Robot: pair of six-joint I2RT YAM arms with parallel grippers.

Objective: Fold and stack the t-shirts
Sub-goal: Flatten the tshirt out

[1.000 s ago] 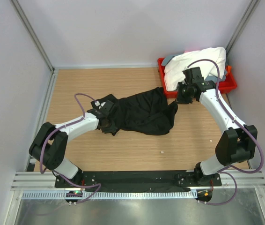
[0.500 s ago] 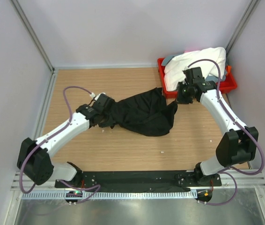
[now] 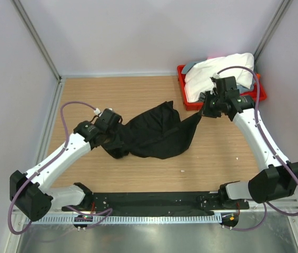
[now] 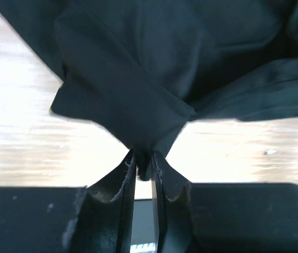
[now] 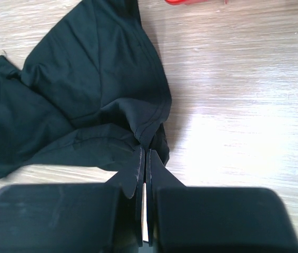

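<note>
The black t-shirt (image 3: pixel 154 134) hangs bunched over the middle of the wooden table, stretched between both grippers. My left gripper (image 3: pixel 113 142) pinches its left end; in the left wrist view the fingertips (image 4: pixel 143 158) are shut on a gathered fold of black t-shirt (image 4: pixel 138 68). My right gripper (image 3: pixel 204 112) holds the right corner, and the right wrist view shows the jaws (image 5: pixel 145 153) shut on the hem of the black t-shirt (image 5: pixel 86 89). A white t-shirt (image 3: pixel 220 71) lies heaped in the red tray, with a grey one (image 3: pixel 190 65) peeking out behind it.
The red tray (image 3: pixel 259 95) stands at the back right corner, just behind my right gripper; its edge (image 5: pixel 191 1) shows at the top of the right wrist view. Metal frame posts and walls enclose the table on the left, back and right.
The left arm swung outward to the left and its gripper closed again on the shirt's left end. The right gripper rose slightly, drawing the black shirt more taut.
</note>
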